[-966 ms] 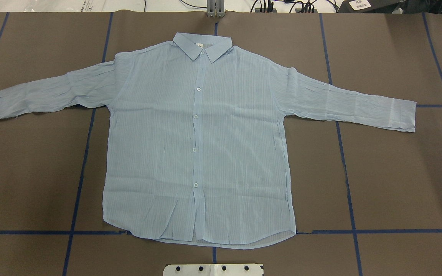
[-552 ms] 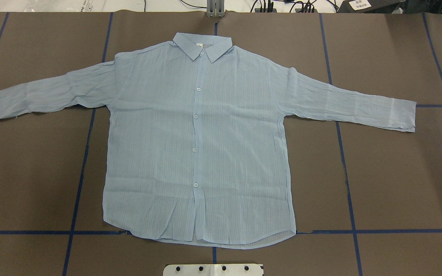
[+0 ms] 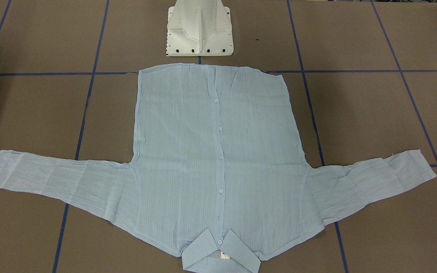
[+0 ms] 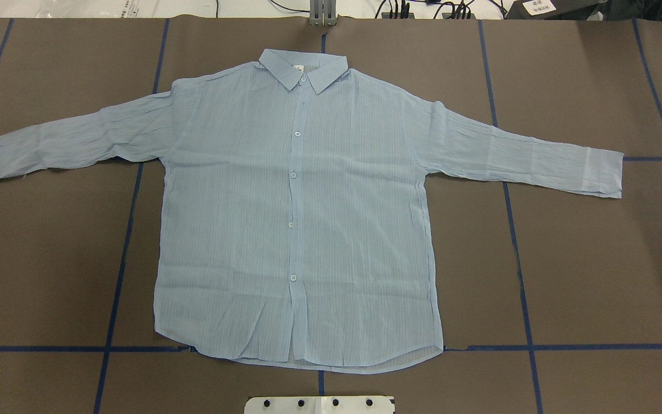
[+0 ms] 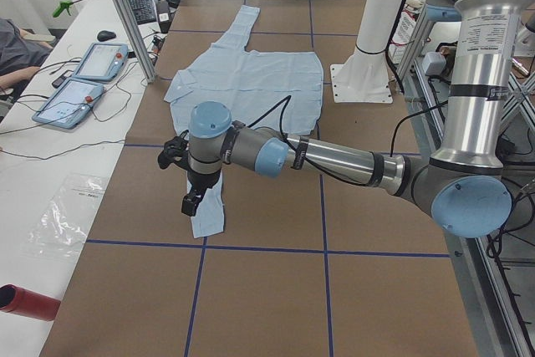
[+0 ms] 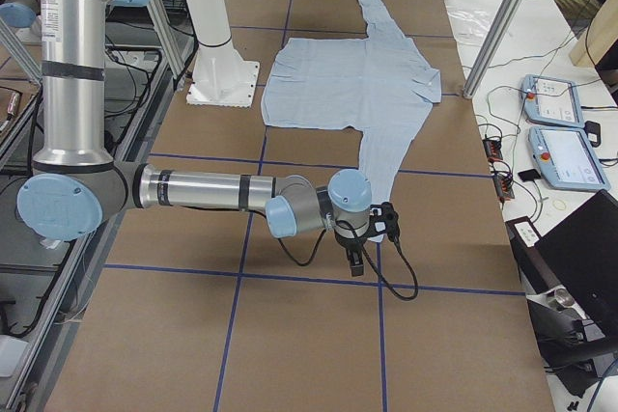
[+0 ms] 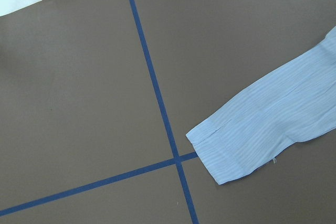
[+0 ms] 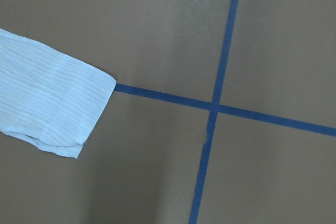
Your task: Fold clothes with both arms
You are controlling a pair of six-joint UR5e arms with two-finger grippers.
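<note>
The light blue striped shirt [image 4: 296, 218] lies flat and buttoned on the brown table, collar at the far side, both sleeves spread out sideways. It also shows in the front view [image 3: 218, 151]. My left gripper [image 5: 192, 201] hangs over the cuff of the sleeve on my left [image 7: 231, 150]. My right gripper [image 6: 357, 260] hovers just past the other sleeve's cuff [image 8: 63, 119]. Both grippers show only in the side views, so I cannot tell whether they are open or shut. Neither wrist view shows fingers.
The white pedestal base [image 3: 199, 30] stands at the shirt's hem. Blue tape lines [image 4: 118, 259] cross the table. A red cylinder [image 5: 25, 303] lies at the table's left end. Beside the table are aluminium posts [image 5: 125, 14] and tablets [image 5: 84, 81].
</note>
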